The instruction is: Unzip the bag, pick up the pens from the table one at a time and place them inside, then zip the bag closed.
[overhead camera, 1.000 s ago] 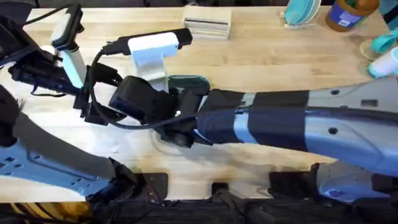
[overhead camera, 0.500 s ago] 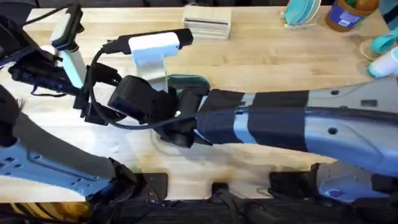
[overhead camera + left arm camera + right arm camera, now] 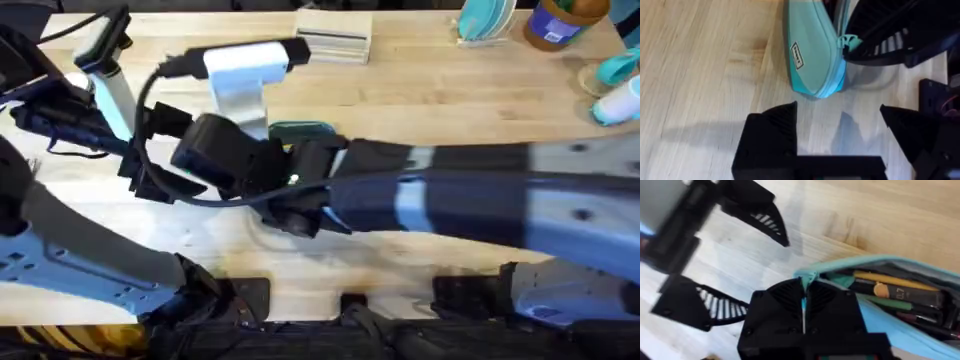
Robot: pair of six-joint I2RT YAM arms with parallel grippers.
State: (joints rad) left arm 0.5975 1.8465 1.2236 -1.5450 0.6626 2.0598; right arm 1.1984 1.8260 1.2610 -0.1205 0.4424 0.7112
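The teal bag (image 3: 812, 55) lies on the light wooden table (image 3: 700, 60), and a strip of it shows between the arms from overhead (image 3: 300, 130). My right gripper (image 3: 804, 311) is shut on the teal zipper pull (image 3: 849, 41) at the bag's end. The bag's mouth gapes in the right wrist view, and pens (image 3: 890, 289) lie inside, one dark with yellow marks. My left gripper (image 3: 837, 122) stands open just short of that same end, holding nothing; its ribbed fingers (image 3: 762, 217) face the right gripper.
A pale wooden block (image 3: 335, 40) sits at the table's back. Teal dishes (image 3: 485, 20), a blue jar (image 3: 560, 20) and cups (image 3: 615, 80) stand at the back right. Both arms crowd the middle of the table.
My right arm has shifted slightly across the middle. The left arm's wrist has barely moved. The bag stays where it was.
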